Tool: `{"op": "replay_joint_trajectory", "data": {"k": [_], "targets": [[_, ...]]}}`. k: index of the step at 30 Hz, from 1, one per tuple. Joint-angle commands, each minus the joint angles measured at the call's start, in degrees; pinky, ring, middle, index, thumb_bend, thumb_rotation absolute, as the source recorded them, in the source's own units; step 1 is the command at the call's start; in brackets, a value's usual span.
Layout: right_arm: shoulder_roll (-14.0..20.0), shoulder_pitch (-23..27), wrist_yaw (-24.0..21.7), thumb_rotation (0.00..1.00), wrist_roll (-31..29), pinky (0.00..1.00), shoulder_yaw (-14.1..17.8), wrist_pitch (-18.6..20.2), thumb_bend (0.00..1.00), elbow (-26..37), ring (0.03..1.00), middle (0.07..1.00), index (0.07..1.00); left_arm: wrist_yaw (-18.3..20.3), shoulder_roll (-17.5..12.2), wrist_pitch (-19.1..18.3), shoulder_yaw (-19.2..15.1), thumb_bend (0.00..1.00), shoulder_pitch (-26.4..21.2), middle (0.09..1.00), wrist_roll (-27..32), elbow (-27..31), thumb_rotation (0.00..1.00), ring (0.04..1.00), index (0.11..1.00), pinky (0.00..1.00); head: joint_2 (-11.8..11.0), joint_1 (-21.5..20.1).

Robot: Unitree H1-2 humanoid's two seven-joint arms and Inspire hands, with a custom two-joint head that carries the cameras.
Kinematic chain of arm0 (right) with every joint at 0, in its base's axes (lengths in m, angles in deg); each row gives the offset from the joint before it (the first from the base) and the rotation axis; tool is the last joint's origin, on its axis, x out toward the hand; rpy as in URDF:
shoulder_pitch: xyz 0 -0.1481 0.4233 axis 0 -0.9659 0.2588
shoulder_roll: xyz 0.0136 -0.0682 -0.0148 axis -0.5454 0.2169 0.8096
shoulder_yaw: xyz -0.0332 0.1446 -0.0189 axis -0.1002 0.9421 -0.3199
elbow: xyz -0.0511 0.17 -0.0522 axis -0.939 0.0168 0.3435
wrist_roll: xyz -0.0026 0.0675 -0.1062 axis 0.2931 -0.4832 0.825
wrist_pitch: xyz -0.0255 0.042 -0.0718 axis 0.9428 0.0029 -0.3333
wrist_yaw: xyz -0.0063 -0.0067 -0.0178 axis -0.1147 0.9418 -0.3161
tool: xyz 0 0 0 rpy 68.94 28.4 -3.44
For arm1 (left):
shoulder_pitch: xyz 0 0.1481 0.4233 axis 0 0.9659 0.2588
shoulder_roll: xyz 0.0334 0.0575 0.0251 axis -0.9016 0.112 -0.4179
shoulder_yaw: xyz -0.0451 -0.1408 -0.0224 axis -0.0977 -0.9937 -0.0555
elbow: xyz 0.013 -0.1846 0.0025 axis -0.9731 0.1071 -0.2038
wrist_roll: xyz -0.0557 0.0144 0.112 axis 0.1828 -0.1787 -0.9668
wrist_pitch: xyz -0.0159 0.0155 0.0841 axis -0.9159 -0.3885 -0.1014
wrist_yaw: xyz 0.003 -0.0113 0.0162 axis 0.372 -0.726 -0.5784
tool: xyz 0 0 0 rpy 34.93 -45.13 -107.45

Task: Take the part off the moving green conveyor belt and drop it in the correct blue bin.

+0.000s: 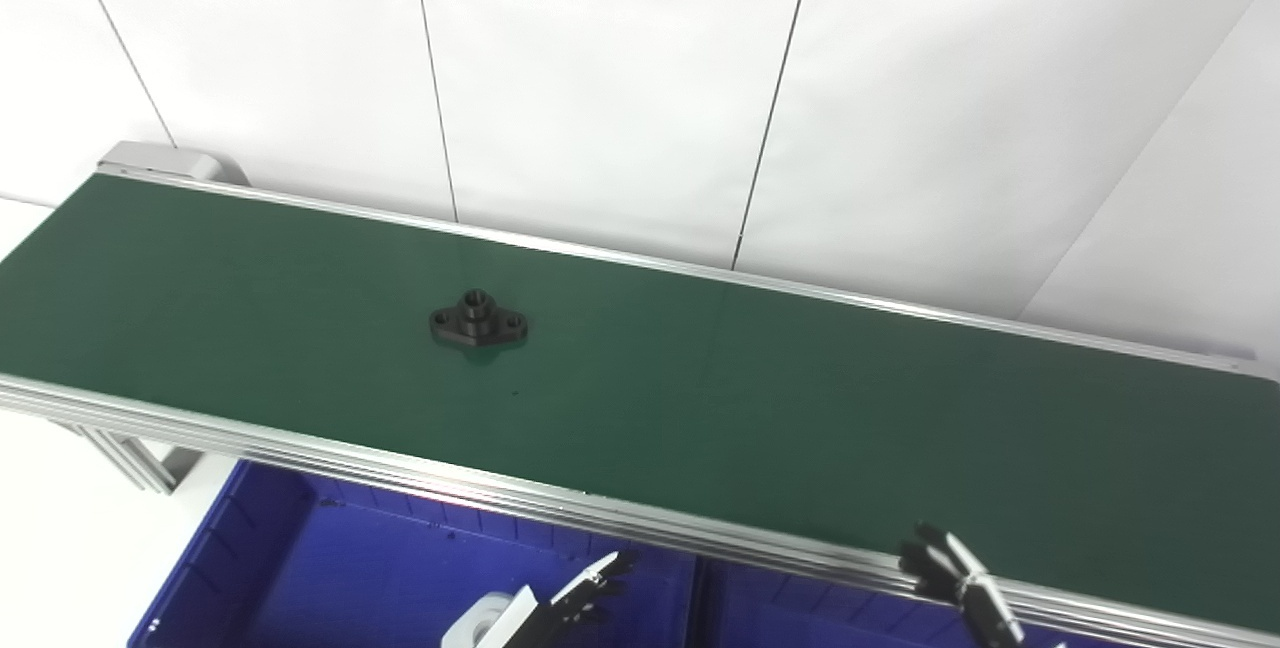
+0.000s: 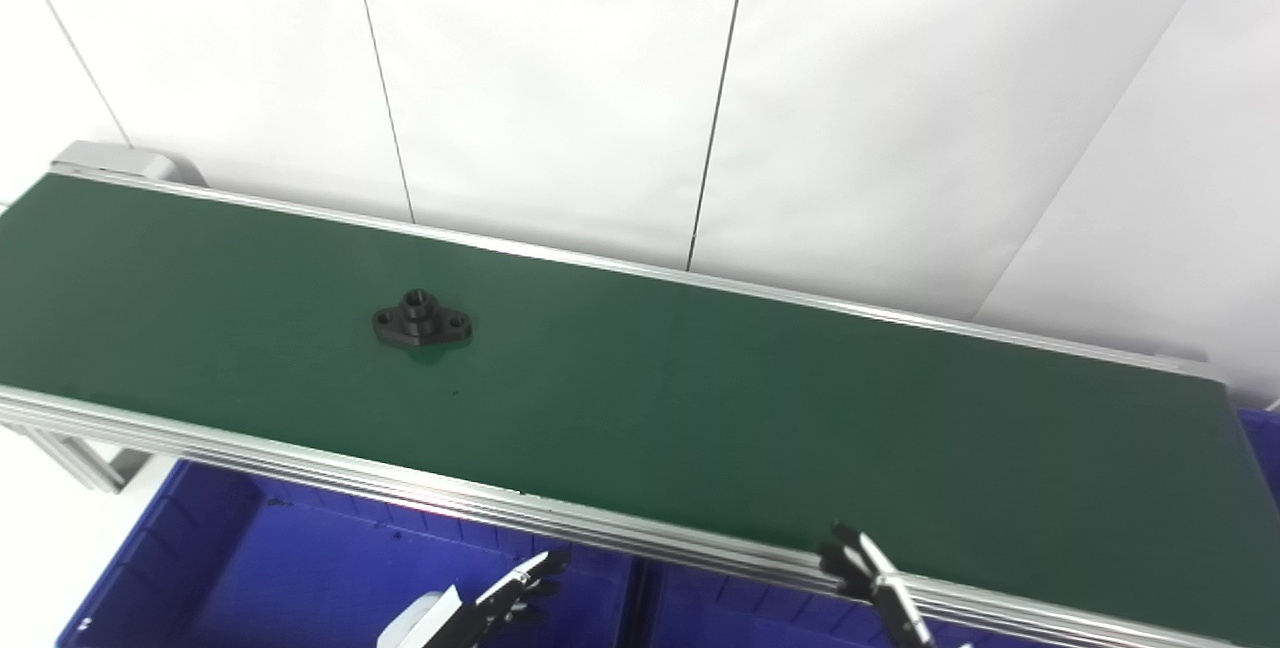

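Note:
A small black flanged part [image 1: 478, 319] with a raised hub and two ear holes lies flat on the green conveyor belt [image 1: 800, 398], left of the middle. My left hand [image 1: 560, 603] pokes in at the bottom edge over a blue bin [image 1: 300, 558], fingers apart and holding nothing. My right hand [image 1: 955, 583] shows only its fingertips at the belt's near rail, well to the right of the part; they look spread with nothing in them. Both hands are far from the part.
The belt's aluminium rails [image 1: 400, 473] run along the near and far sides. A second blue bin [image 1: 780, 613] sits to the right of the first, below the belt. White wall panels stand behind. A bin corner [image 2: 1262, 438] shows at the right end.

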Motion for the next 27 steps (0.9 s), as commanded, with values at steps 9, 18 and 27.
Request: {"op": "replay_joint_trajectory", "data": {"k": [9,18,27], "targets": [[-2.7,5.2,-7.5,0.35,2.8,0.62,8.9,-2.7,0.89,7.3,0.668,0.735,0.806,-0.5,-0.2,2.0,0.4,0.94,-1.3,0.927,-0.3,0.6,0.49,0.883,0.945,0.78,-0.4,0.9],[-6.2,13.6,-16.8,0.36,4.6,0.55,12.8,2.1,0.87,6.3,0.630,0.724,0.794,-1.7,-0.3,2.0,1.0,0.94,-2.0,0.933,-1.3,-0.3,0.51,0.883,0.944,0.77,-0.9,1.0],[-8.8,22.2,-22.1,0.24,6.4,0.59,14.8,4.8,0.82,1.1,0.675,0.747,0.781,-1.8,-0.1,2.0,1.0,0.94,-2.8,0.929,-1.4,-1.3,0.51,0.878,0.939,0.76,-1.2,1.1]]}}
